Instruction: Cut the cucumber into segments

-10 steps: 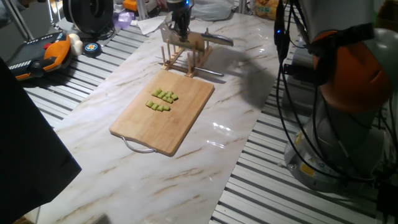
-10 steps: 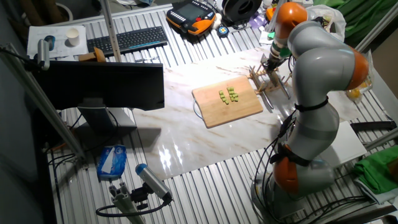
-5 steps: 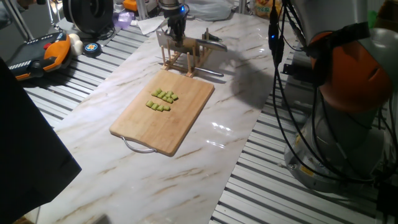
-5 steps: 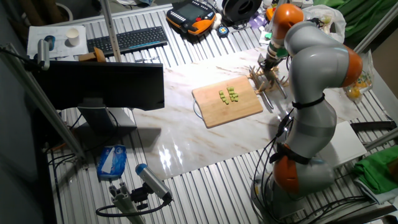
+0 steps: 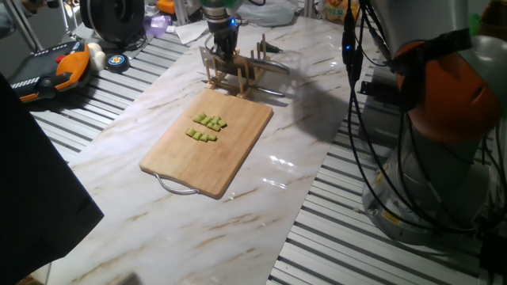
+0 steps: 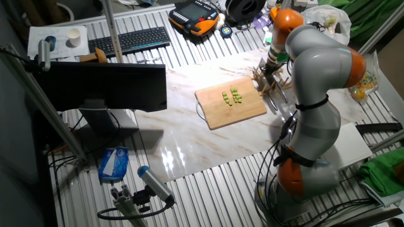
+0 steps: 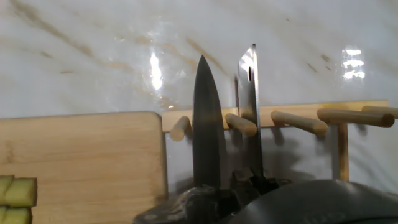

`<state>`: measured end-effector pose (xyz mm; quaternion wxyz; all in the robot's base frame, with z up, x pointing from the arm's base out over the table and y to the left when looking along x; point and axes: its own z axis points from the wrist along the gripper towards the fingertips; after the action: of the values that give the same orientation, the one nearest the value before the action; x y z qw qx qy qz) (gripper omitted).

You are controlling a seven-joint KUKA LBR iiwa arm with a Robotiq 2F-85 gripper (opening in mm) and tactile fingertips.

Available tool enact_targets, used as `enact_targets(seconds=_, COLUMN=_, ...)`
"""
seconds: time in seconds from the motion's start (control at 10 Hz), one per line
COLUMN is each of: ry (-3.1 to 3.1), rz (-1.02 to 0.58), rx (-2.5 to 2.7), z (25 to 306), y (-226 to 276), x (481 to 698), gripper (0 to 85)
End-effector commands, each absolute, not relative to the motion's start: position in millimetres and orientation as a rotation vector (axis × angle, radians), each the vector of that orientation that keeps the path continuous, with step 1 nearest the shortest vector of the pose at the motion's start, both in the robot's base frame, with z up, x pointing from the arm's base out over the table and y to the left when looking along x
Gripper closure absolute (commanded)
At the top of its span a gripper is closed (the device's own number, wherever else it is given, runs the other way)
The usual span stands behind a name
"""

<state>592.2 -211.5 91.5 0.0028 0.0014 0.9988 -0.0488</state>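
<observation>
- Gripper point(image 5: 224, 49): positioned over the wooden peg rack point(image 5: 234, 73) at the far end of the table, at 12 o'clock from the cutting board in one fixed view. In the hand view two dark blade-like shapes rise from the bottom edge, side by side and close together; these are the blades of two knives, but the opening of the jaws and any hold cannot be told.
- Knife point(image 7: 249, 109): a flat metal blade with a small hole near its tip, pointing to 12 o'clock in the hand view, lying between two pegs of the rack.
- Wooden peg rack, hand view point(image 7: 311, 118): a horizontal bar with round pegs pointing toward the camera, just beside the board's far edge.
- Segments point(image 5: 207, 127): a small cluster of short light green chunks in two loose rows on the board's far half, toward 12 o'clock from its centre. In the other fixed view point(image 6: 232, 96) they sit near the board's middle. In the hand view a few pale green pieces point(image 7: 17, 198) show at 8 o'clock, cut off by the frame edge.
- Cutting board point(image 5: 182, 158): pale wood, lying flat on the marble table point(image 5: 261, 206), with a metal loop handle point(image 5: 170, 188) at its near end, at 6 o'clock.
- Robot arm point(image 6: 315, 57): grey and orange, bent over the rack from the 3 o'clock side in the other fixed view.
</observation>
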Motion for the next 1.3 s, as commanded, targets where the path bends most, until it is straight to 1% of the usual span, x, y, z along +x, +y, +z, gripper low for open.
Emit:
enact_targets(seconds=0.0, ry=3.132, rz=-0.151, rx=0.006, z=91, y=-212, x=592, gripper=82.0)
enact_targets(seconds=0.1, ry=3.129, rz=-0.149, rx=0.013, z=90, y=-212, x=592, gripper=69.3)
enact_targets(seconds=0.2, ry=3.127, rz=-0.156, rx=0.018, z=90, y=-212, x=592, gripper=65.3)
enact_targets(seconds=0.3, ry=3.126, rz=-0.153, rx=0.02, z=89, y=-212, x=592, gripper=54.3)
enact_targets(seconds=0.4, ry=3.124, rz=-0.153, rx=0.025, z=89, y=-211, x=592, gripper=47.3)
enact_targets(seconds=0.5, ry=3.121, rz=-0.155, rx=0.029, z=92, y=-212, x=591, gripper=38.3)
enact_targets(seconds=0.6, ry=3.119, rz=-0.165, rx=0.029, z=96, y=-214, x=590, gripper=32.7)
enact_targets(seconds=0.7, ry=3.117, rz=-0.17, rx=0.027, z=104, y=-219, x=589, gripper=30.0)
enact_targets(seconds=1.0, ry=3.136, rz=-0.168, rx=0.021, z=138, y=-230, x=591, gripper=29.0)
enact_targets(seconds=1.2, ry=3.138, rz=-0.164, rx=0.038, z=157, y=-217, x=594, gripper=29.0)
